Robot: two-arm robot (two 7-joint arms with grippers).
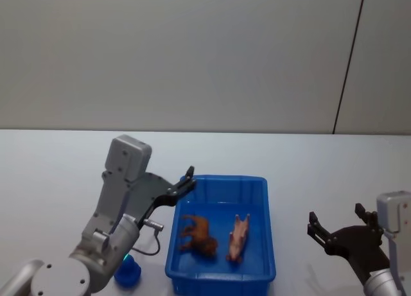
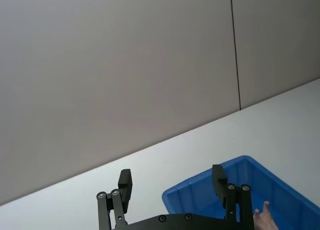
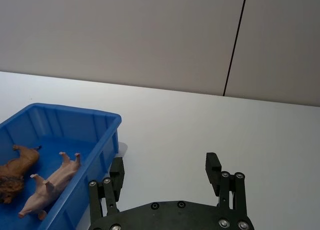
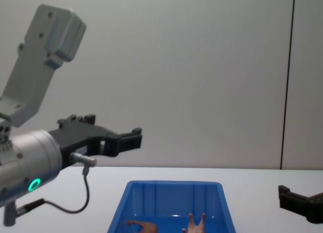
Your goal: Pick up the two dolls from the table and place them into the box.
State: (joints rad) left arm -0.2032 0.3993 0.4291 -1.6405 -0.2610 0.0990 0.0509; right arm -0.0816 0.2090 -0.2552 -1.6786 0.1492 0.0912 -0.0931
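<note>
My left gripper point(image 2: 171, 182) is spread wide and holds nothing. It hangs in the air above the far left corner of the box point(image 1: 221, 178), high over the rim, so I judge nothing would snag if that arm pulled away. My right gripper point(image 3: 165, 165) is also spread and empty. It sits low over the bare table point(image 1: 321, 161), to the right of the box and well apart from it, where it blocks nothing.

Both dolls lie on the floor of the box, side by side but not touching. The brown doll point(image 1: 198, 235) is on the left and the pink doll point(image 1: 238, 238) is on the right with its legs sticking out. With 2 dolls inside and 2 empty grippers, I take the placing as done. What remains, in my judgement, is drawing both arms back without knocking the box.
</note>
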